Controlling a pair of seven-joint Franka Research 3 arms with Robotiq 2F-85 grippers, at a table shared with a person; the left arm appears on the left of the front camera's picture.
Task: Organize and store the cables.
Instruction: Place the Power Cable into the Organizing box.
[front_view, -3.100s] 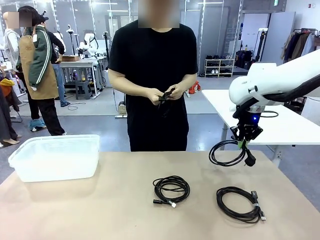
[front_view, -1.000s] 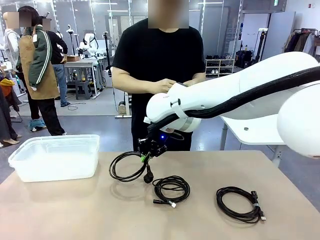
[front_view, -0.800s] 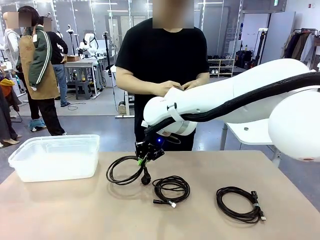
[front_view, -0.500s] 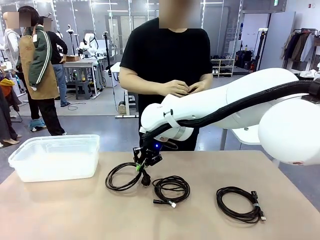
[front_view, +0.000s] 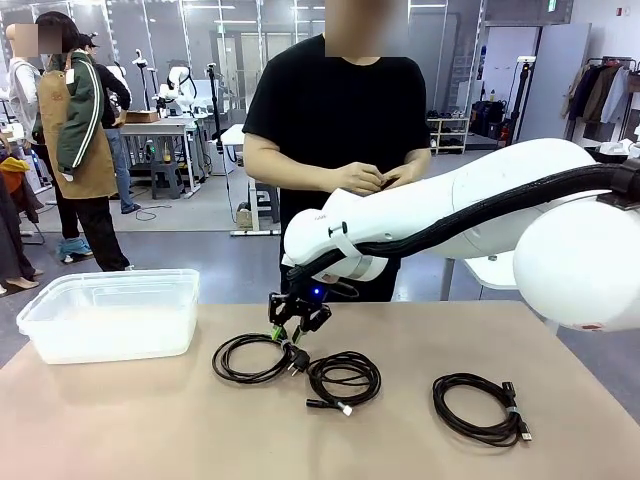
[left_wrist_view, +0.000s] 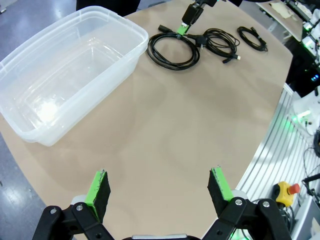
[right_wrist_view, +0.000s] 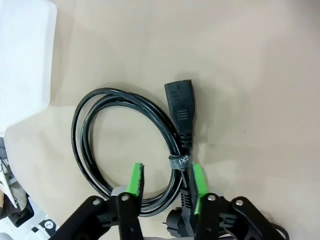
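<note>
1. Beside the clear tub (front_view: 110, 335), on its right, the right gripper (front_view: 297, 328) is held low over the tan table (front_view: 150, 430).
2. The right arm (front_view: 430, 210) is stretched out long from the right side of the table toward the tub. Its wrist is bent down, so the fingers are pointed at the table top.
3. The green fingers (right_wrist_view: 134, 180) are parted about halfway. The tied part of the nearest cable (right_wrist_view: 76, 131) is seen running between them. It is not pinched, because bare table is seen between the cable and one pad.
4. This cable is laid flat as a round black coil just right of the tub. A small band (right_wrist_view: 180, 161) is wrapped round it, and a plug (right_wrist_view: 180, 107) is seen at its end.
5. A second cable (front_view: 343, 378) is laid just beside the first, farther from the tub. A third cable (front_view: 480, 407) is laid well apart from the tub.
6. The left gripper (left_wrist_view: 159, 174) is held above bare table near the tub. Its fingers are spread wide and nothing is held.
7. Behind the table a person's hands (front_view: 375, 178) are held together at the belly. What is held there cannot be told.
</note>
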